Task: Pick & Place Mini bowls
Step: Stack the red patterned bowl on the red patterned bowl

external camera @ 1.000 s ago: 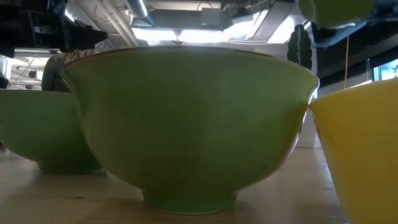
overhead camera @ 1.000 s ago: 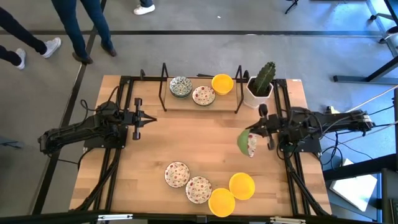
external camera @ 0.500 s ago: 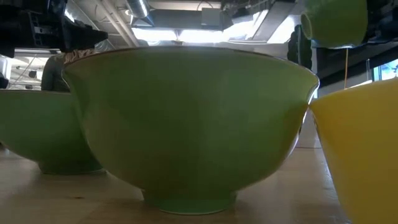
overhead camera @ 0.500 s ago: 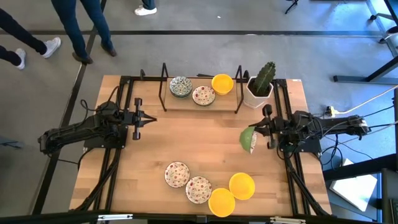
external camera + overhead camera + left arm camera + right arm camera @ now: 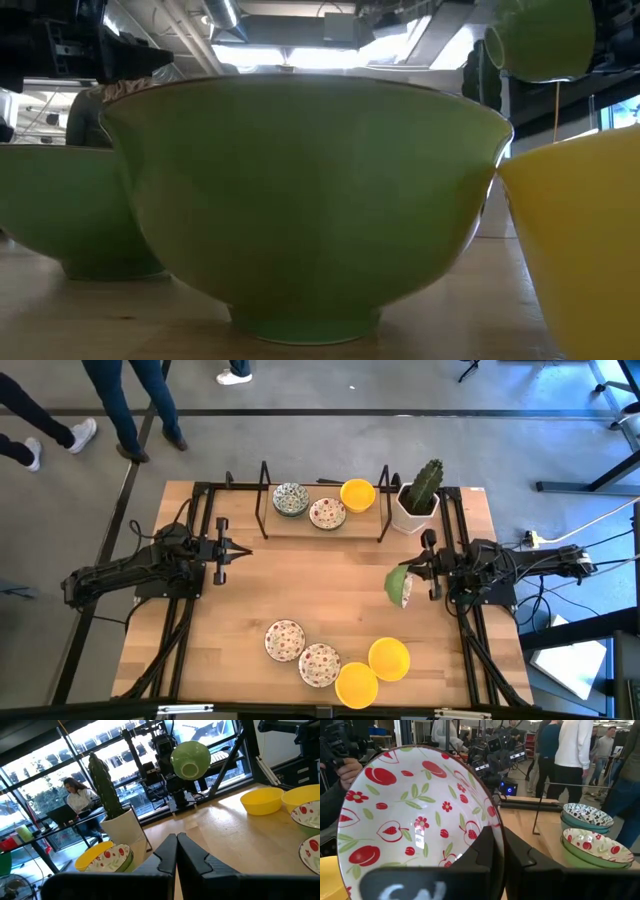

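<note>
My right gripper (image 5: 411, 580) is over the table's right side, shut on a mini bowl (image 5: 397, 586), green outside, white with red fruit inside (image 5: 415, 815). The bowl also shows as a green round with a foot ring in the left wrist view (image 5: 190, 758) and high up in the low view (image 5: 540, 40). Two red-speckled bowls (image 5: 285, 640) (image 5: 319, 665) and two yellow bowls (image 5: 388, 658) (image 5: 356, 685) rest on their feet near the table's near edge. My left gripper (image 5: 243, 550) waits shut over the left side (image 5: 176, 840). My right gripper holds the bowl by its rim (image 5: 496, 822), one finger inside the bowl and one outside. The fingers (image 5: 520, 855) come level from the table's right. The bowl is lifted clear and tipped on its edge, foot toward the table's left, opening toward the right arm.
At the far edge a black frame holds a blue-green patterned bowl (image 5: 291, 499), a red-speckled one (image 5: 327, 513) and a yellow one (image 5: 357, 493). A white six-sided pot with a cactus (image 5: 417, 495) stands just beyond my right gripper. People stand past the far edge (image 5: 567, 745).
My right gripper has moved a little toward the far edge and turned, tipping the bowl further onto its edge, so that less of its white inside shows from above. In the low view more of the bowl and its foot ring has come into sight.
</note>
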{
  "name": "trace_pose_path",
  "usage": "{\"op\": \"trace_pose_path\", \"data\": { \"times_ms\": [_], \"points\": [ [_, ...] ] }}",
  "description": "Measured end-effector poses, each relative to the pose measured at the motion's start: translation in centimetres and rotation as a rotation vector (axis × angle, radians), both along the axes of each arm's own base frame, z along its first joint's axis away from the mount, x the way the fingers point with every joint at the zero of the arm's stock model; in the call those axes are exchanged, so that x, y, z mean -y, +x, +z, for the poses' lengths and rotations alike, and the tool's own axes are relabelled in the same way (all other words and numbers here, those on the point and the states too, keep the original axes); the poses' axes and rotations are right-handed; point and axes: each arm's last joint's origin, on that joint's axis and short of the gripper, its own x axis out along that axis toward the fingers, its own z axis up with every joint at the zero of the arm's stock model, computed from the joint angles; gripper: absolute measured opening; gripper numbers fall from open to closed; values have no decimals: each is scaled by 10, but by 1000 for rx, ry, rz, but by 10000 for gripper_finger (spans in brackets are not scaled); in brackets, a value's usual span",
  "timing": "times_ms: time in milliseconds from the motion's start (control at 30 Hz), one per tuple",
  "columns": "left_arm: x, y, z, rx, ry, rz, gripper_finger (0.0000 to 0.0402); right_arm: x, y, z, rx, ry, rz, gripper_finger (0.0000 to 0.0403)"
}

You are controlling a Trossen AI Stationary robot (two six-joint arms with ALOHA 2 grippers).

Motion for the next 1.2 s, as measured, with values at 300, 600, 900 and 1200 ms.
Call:
{"op": "trace_pose_path", "data": {
  "times_ms": [300, 600, 900, 1200],
  "points": [
    [0, 0, 0, 0, 1, 0, 6, -1, 12, 6, 40, -13, 0, 17],
    [0, 0, 0, 0, 1, 0, 6, 1, 65, 57, -88, -86, -157, 17],
    [0, 0, 0, 0, 0, -1, 6, 32, 150, 145, -429, -165, -372, 16],
    [0, 0, 0, 0, 1, -1, 6, 128, 207, 190, -679, -40, -434, 16]
  ]
}}
